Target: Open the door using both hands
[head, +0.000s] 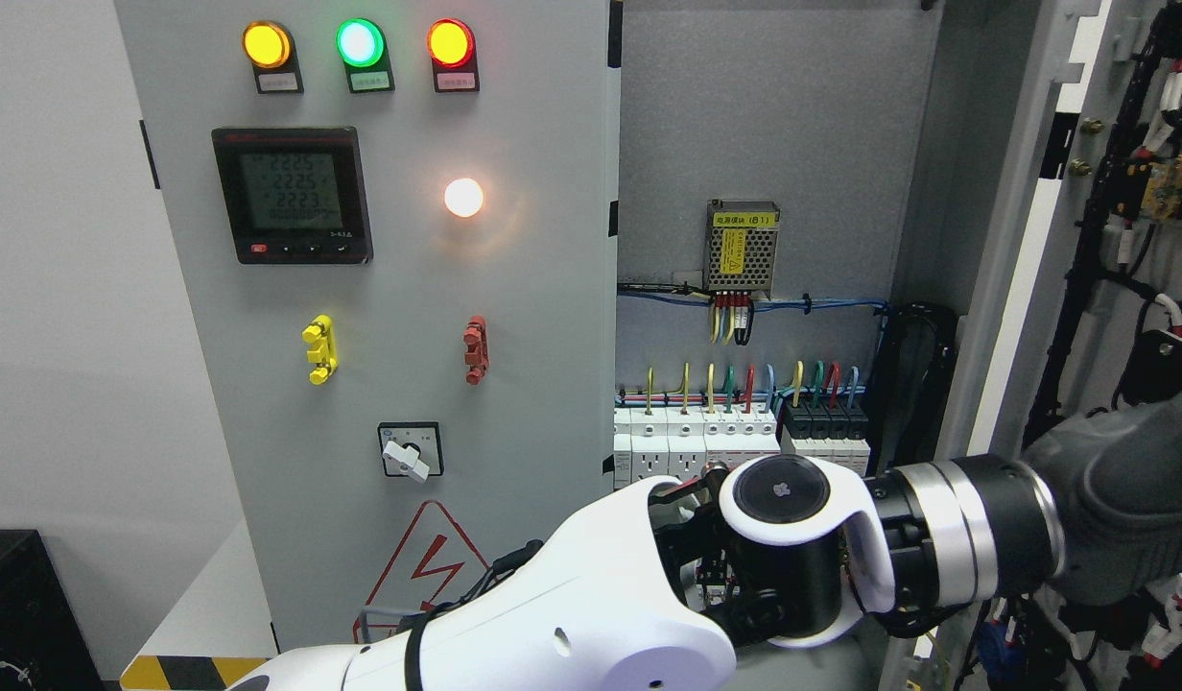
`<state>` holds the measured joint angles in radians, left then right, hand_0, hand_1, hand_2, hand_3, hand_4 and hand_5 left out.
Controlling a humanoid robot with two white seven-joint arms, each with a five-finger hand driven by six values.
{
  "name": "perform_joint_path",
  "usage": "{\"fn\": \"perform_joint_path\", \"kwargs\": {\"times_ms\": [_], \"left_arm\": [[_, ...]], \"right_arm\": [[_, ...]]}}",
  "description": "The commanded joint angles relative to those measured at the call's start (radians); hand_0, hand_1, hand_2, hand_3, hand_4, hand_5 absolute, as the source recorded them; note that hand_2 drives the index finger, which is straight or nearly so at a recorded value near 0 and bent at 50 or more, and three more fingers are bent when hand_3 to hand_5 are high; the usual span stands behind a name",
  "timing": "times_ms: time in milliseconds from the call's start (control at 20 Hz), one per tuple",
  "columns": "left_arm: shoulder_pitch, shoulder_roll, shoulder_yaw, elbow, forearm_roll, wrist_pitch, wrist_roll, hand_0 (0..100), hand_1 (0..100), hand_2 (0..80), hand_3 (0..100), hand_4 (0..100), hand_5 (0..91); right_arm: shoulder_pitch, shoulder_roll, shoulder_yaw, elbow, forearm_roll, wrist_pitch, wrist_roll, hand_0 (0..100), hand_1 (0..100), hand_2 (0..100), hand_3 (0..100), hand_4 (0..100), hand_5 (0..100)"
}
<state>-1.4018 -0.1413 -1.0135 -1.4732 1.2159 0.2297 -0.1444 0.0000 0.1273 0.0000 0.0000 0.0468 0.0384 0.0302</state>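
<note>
Grey cabinet door (pixel 1061 240) stands open, upright, right of our breakers (pixel 735 437); our left arm (pixel 591 595) reaches towards it, robot hand's grip hidden.

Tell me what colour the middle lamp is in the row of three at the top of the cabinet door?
Green: the middle lamp glows green between two orange-yellow ones, seen in the head view.

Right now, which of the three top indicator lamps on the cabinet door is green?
The middle lamp, lit green. The left lamp glows yellow-orange, and the right lamp has a red rim with an orange centre.
</note>
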Motion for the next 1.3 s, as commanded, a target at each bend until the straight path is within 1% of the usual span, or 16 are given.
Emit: {"fn": "perform_joint_path", "kwargs": {"times_ms": [0, 401, 852, 1052, 1102, 1252], "left_arm": [[-0.019, -0.038, -0.037, 0.045, 0.001, -0.001, 0.0, 0, 0, 0.0, 0, 0, 0.0], [-0.049, -0.044, -0.039, 0.09, 0.004, -0.004, 0.0, 0, 0, 0.0, 0, 0, 0.0], [-0.043, -0.029, -0.037, 0.041, 0.004, 0.002, 0.0, 0, 0, 0.0, 0, 0, 0.0], [-0.037, 0.04, -0.028, -0.054, 0.004, 0.014, 0.0, 0, 0, 0.0, 0, 0, 0.0], [-0.036, 0.073, -0.025, -0.079, 0.004, 0.016, 0.0, 0, 0, 0.0, 0, 0, 0.0], [-0.013, 0.143, -0.024, -0.143, 0.005, 0.017, 0.0, 0, 0, 0.0, 0, 0, 0.0]], "right_arm": [[-0.021, 0.0, -0.031, -0.017, -0.001, 0.0, -0.003, 0, 0, 0, 0, 0, 0], [-0.023, 0.0, -0.031, -0.017, -0.001, 0.0, -0.003, 0, 0, 0, 0, 0, 0], [-0.023, 0.0, -0.031, -0.018, -0.001, 0.0, -0.003, 0, 0, 0, 0, 0, 0], [-0.021, 0.0, -0.031, -0.017, -0.001, 0.0, -0.003, 0, 0, 0, 0, 0, 0], [-0.023, 0.0, -0.031, -0.017, -0.001, 0.0, -0.003, 0, 0, 0, 0, 0, 0], [-0.023, 0.0, -0.031, -0.017, -0.001, 0.0, -0.004, 0, 0, 0, 0, 0, 0]]}}
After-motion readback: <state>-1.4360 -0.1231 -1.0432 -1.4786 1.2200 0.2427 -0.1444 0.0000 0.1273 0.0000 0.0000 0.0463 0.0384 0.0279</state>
